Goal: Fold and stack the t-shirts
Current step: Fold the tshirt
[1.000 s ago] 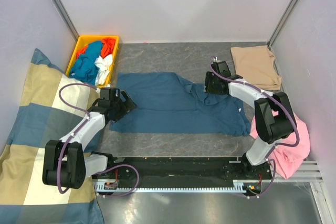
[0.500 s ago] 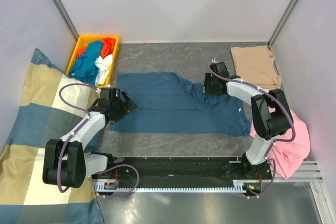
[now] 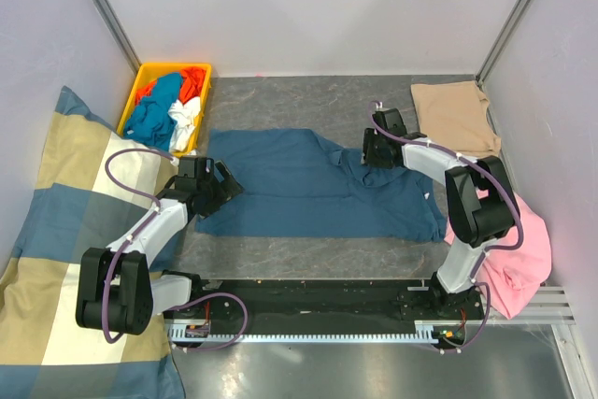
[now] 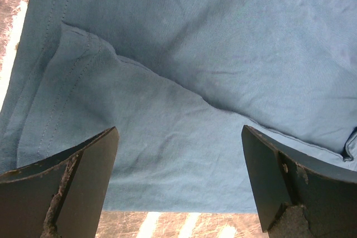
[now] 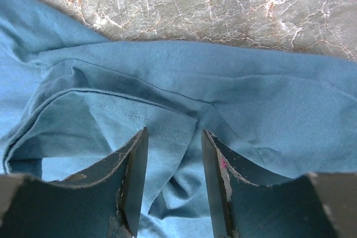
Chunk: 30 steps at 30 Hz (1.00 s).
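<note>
Top external: teal t-shirt lies lengthwise left-right

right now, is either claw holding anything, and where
Nothing yet. Left claw open over the teal shirt; right claw open, straddling a fold at its far edge.

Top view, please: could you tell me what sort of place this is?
Likely a walled robot test cell for laundry folding, not a home: two arms bolted to a rail, a teal shirt spread on the table, a yellow bin of clothes.
</note>
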Available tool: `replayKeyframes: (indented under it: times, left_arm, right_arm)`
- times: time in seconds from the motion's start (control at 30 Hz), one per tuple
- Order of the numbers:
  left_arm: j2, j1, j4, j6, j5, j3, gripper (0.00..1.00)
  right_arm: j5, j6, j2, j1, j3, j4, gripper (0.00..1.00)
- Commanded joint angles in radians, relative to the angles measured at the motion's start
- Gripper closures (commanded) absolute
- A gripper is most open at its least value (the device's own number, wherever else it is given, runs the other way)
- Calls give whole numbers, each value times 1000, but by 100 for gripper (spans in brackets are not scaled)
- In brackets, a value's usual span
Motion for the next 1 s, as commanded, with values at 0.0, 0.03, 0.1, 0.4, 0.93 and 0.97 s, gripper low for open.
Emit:
replayKeyframes:
  times: [0.0,0.03,0.1,0.4,0.93,0.97]
  left_arm:
    - [0,-4,16,-2,-16,7,1]
    - [-1,-2,15,-2,-15,5,1]
    - [-3,-4,13,-1,-18,4,1]
    - [-9,-2,10,-4,-23,2,1]
    - [87,-2,-25,70,-141,237,1]
    - [106,1,-33,76,-166,295,1]
  right_arm:
    - [-6,-6,24,3,37,26,50]
    - [-6,-6,27,3,39,26,50]
    - [-5,-8,35,1,42,27,51]
    - [-3,-9,55,3,43,32,70]
    - [-25,-12,-108,1,-10,0,99]
    - [-29,-11,-115,1,-16,1,99]
